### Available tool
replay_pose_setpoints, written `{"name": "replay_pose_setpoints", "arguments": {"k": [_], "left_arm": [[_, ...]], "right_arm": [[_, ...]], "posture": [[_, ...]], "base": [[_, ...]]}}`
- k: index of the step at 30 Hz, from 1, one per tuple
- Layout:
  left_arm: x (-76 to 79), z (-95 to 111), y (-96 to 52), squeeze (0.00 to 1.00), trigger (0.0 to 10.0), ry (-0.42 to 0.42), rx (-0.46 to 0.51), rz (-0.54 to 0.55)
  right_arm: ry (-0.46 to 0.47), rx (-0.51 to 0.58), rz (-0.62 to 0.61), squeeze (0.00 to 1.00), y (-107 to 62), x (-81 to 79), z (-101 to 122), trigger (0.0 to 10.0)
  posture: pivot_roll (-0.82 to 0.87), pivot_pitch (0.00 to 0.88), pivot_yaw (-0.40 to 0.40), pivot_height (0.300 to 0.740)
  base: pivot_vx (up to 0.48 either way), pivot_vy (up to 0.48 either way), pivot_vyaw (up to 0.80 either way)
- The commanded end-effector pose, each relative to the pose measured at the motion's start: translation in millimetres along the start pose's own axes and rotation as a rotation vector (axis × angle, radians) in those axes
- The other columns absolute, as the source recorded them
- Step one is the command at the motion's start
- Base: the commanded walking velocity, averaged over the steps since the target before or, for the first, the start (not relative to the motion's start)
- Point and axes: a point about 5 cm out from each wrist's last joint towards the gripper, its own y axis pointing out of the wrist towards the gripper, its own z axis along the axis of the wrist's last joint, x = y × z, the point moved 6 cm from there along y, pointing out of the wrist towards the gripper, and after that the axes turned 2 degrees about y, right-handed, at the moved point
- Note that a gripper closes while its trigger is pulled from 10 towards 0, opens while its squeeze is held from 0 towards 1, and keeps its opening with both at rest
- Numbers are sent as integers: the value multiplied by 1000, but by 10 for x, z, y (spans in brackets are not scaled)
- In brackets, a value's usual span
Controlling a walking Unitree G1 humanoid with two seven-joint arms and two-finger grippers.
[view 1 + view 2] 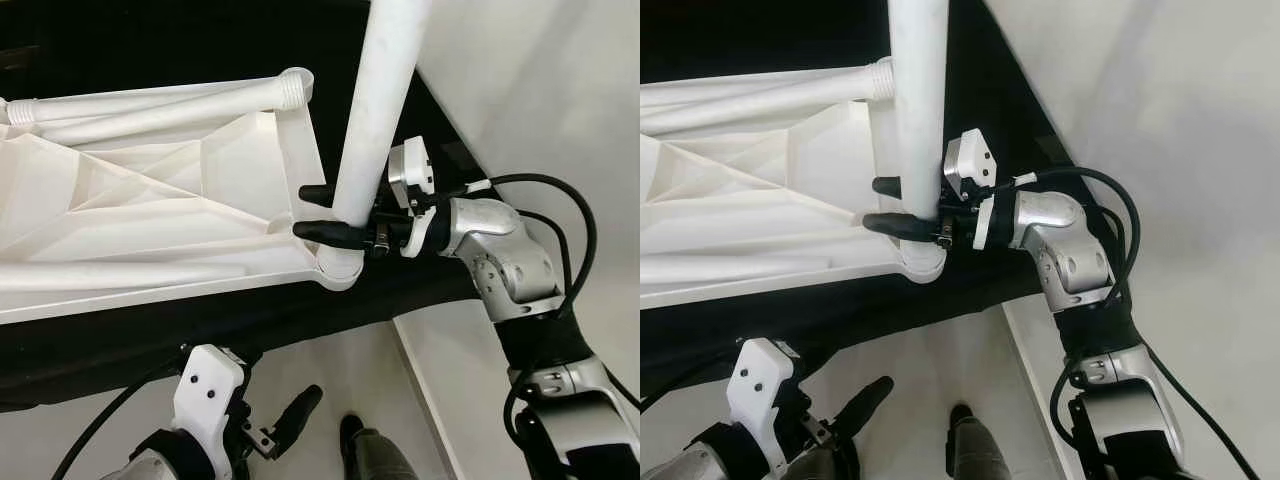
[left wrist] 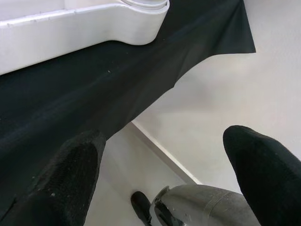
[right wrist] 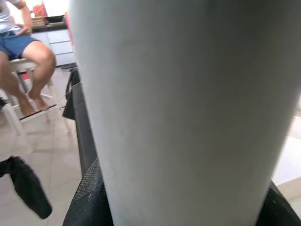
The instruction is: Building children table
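I hold the white table leg (image 1: 375,110) upright in the right gripper (image 1: 322,210), its black fingers pinching the tube just above the corner socket (image 1: 338,268) of the upturned white tabletop (image 1: 150,210), so the foot can seat squarely, by my judgement. The tabletop lies underside-up on a black cloth (image 1: 200,330) over the worktop, a second leg (image 1: 170,100) lying along its far edge. My left gripper (image 2: 164,179) hangs spread and empty below the socket.

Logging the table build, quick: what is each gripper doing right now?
Left gripper: open, empty, low.
Right gripper: shut on the white table leg.
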Motion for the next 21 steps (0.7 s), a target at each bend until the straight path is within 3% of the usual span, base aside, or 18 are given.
{"name": "replay_pose_setpoints", "arguments": {"k": [1, 7, 8, 10, 11, 12, 14, 15, 17, 18, 20, 21], "left_arm": [[-34, -41, -21, 0, 10000, 2, -8, 37], [-131, -24, -31, 0, 10000, 9, 13, 103], [-216, -11, -36, 0, 10000, 7, 28, 153], [-243, -6, -36, 0, 10000, 5, 34, 168], [-262, -2, -37, 0, 10000, -1, 38, 177], [-262, -2, -37, 0, 10000, -1, 38, 177], [-277, 6, -41, 0, 10000, -3, 44, 184], [-277, 6, -41, 0, 10000, -3, 44, 184], [-291, 9, -44, 0, 10000, -3, 46, 189], [-291, 9, -44, 0, 10000, -3, 46, 189], [-313, 13, -33, 0, 10000, 2, 52, 195], [-313, 13, -33, 0, 10000, 2, 52, 195]], "right_arm": [[115, -85, 71, 0, 12, -147, -367, 10000], [108, -107, 89, 0, 35, -215, -464, 10000], [106, -141, 30, 0, 77, -223, -600, 10000], [109, -155, -19, 0, 97, -197, -655, 10000], [124, -172, -137, 0, 118, -125, -734, 10000], [124, -172, -137, 0, 118, -125, -734, 10000], [150, -181, -350, 0, 124, -26, -825, 10000], [150, -181, -350, 0, 124, -26, -825, 10000], [121, -212, -654, 0, 4, 135, -887, 10000], [121, -212, -654, 0, 4, 135, -887, 10000], [129, -274, -1073, 0, -464, 264, -973, 10000], [129, -274, -1073, 0, -464, 264, -973, 10000]], "posture": [[-196, 354, -51, 740], [-193, 354, -48, 740], [-194, 354, -49, 740], [-194, 354, -49, 740], [-198, 357, -52, 740], [-198, 357, -52, 740], [-202, 359, -53, 740], [-202, 359, -53, 740], [-208, 363, -54, 740], [-208, 363, -54, 740], [-211, 363, -49, 740], [-211, 363, -49, 740]], "base": [[0, 0, 0], [0, 0, 0], [0, 0, 0], [0, 0, 0], [0, 0, 0], [0, 0, 0], [0, 0, 0], [0, 0, 0], [0, 0, 0], [0, 0, 0], [0, 0, 0], [0, 0, 0]]}}
